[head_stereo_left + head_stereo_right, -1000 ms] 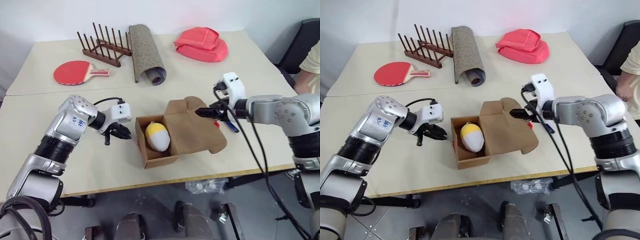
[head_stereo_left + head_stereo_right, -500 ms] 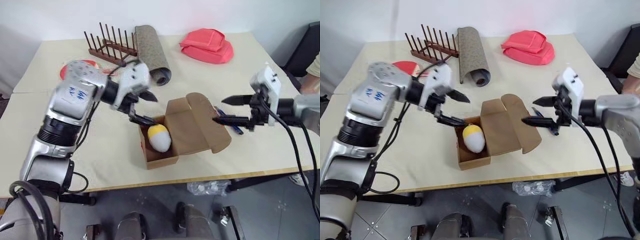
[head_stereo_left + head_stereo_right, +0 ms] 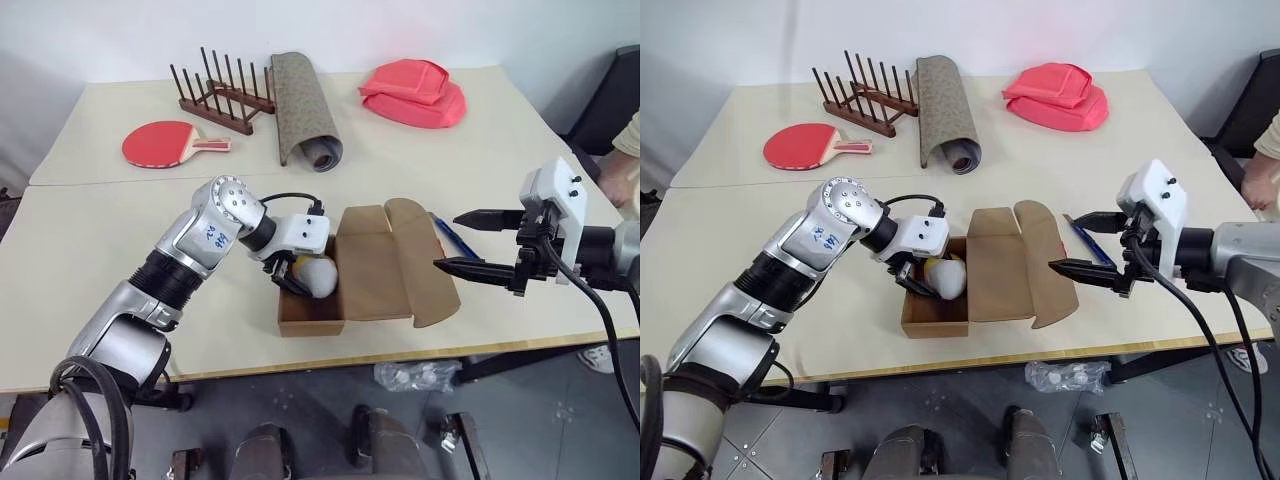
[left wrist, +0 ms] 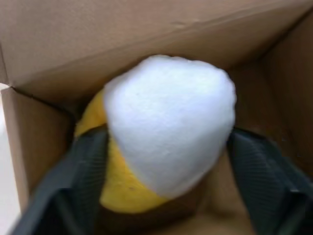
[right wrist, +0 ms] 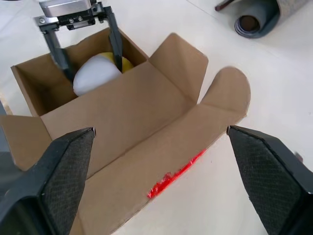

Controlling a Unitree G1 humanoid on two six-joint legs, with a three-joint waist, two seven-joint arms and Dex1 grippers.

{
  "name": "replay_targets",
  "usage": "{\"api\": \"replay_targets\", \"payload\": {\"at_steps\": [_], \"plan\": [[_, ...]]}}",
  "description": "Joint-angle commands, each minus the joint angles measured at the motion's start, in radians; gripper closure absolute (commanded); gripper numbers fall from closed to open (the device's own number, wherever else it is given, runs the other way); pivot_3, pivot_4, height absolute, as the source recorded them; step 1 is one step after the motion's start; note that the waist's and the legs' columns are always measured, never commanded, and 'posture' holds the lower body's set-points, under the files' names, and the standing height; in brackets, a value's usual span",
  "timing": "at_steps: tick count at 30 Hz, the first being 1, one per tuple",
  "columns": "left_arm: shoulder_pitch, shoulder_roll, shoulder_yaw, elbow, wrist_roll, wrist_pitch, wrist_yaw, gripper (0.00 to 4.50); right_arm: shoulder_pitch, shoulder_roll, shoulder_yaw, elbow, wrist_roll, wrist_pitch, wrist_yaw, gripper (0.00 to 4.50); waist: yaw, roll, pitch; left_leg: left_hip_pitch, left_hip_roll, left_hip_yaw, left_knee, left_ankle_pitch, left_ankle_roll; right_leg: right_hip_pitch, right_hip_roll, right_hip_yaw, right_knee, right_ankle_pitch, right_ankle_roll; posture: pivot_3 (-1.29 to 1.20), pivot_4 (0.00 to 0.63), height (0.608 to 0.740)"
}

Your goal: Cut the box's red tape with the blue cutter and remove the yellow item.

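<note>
– Two things before I lift, nearest first. The box [image 3: 310, 322] sits open at the table's [image 3: 100, 250] near edge, tape job done: the red tape [image 5: 173, 177] shows only as a torn strip along the flap's rim. What do you read on my left hand?

– The left gripper [image 3: 288, 278] is down inside the box. Fingers [image 4: 259, 171] are clamped on the yellow item [image 4: 166, 127], one on each flank, white face towards the wrist camera. It rests on the box floor, hard against the wall on the big flap's side.

– Soft-looking thing. I'd judge it squashes and slips if I snatch, so: hold the squeeze firm but no tighter, then draw straight up out of the opening.

– Agreed. Mind the wall beside it. If you drag sideways, the box likely comes along, since nothing pins it.

– Right side?

– The right gripper [image 3: 447, 240] hangs just off the big flap [image 3: 400, 260], jaws wide apart, empty. The blue cutter [image 3: 450, 235] lies on the table beyond that flap, clear of the lift.

– I could press the flap with it if the box rises. Landing spot?

– Bare table left of the box. Further back are the red paddle [image 3: 160, 143], the wooden rack [image 3: 222, 88], a rolled mat [image 3: 305, 110] and red cloth [image 3: 415, 92]. No need to go there.
</note>
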Motion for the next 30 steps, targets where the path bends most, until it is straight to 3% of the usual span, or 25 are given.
{"api": "replay_targets", "payload": {"at_steps": [1,7,10,16,22,27,30], "plan": [[-0.024,-0.001,0.047,0.001,-0.018,-0.021,-0.016,2.11,0.004,-0.003,-0.060,-0.038,0.021,0.009,-0.014,0.00,-0.002,0.000,0.000,0.000,0.000,0.000,0.000,0.000,0.000,0.000,0.000,0.000,0.000,0.000,0.000,0.00,0.150,0.740],[-0.010,-0.008,0.143,-0.039,-0.090,0.006,-0.008,3.88,-0.001,-0.006,-0.056,-0.014,0.002,-0.035,0.028,0.00,-0.003,0.000,0.000,0.000,0.000,0.000,0.000,0.000,0.000,0.000,0.000,0.000,0.000,0.000,0.000,0.00,0.150,0.740],[0.014,-0.005,0.183,-0.097,-0.134,0.090,-0.004,4.42,0.001,0.002,-0.050,0.011,-0.018,-0.082,0.065,0.00,-0.003,0.000,0.000,0.000,0.000,0.000,0.000,0.000,0.000,0.000,0.000,0.000,0.000,0.000,0.000,0.00,0.150,0.740],[0.053,0.007,0.260,-0.188,-0.203,0.201,0.040,4.43,-0.003,0.071,-0.068,0.087,-0.020,-0.241,0.203,0.00,-0.002,0.000,0.000,0.000,0.000,0.000,0.000,0.000,0.000,0.001,0.000,0.000,0.000,0.000,0.000,0.00,0.150,0.740],[0.009,0.056,0.402,-0.181,-0.229,0.349,0.188,4.43,-0.090,0.103,-0.043,0.225,-0.017,-0.339,0.358,0.00,-0.006,0.000,0.000,0.000,0.000,0.000,0.000,0.000,0.000,0.001,0.000,0.000,0.000,0.000,0.001,0.00,0.150,0.740],[0.002,0.158,0.491,-0.144,-0.184,0.483,0.356,4.43,-0.147,0.080,0.003,0.401,-0.092,-0.419,0.507,0.00,-0.009,0.000,0.000,0.002,0.000,0.001,-0.001,0.000,0.000,0.001,0.001,0.000,0.000,0.000,0.001,0.00,0.150,0.740],[0.107,0.262,0.537,-0.191,-0.158,0.549,0.423,4.43,-0.204,0.075,0.045,0.505,-0.150,-0.461,0.563,0.00,-0.014,0.000,0.000,0.002,0.000,0.002,-0.002,0.001,0.000,0.001,0.001,0.001,0.000,0.000,0.000,0.00,0.150,0.740]]}}
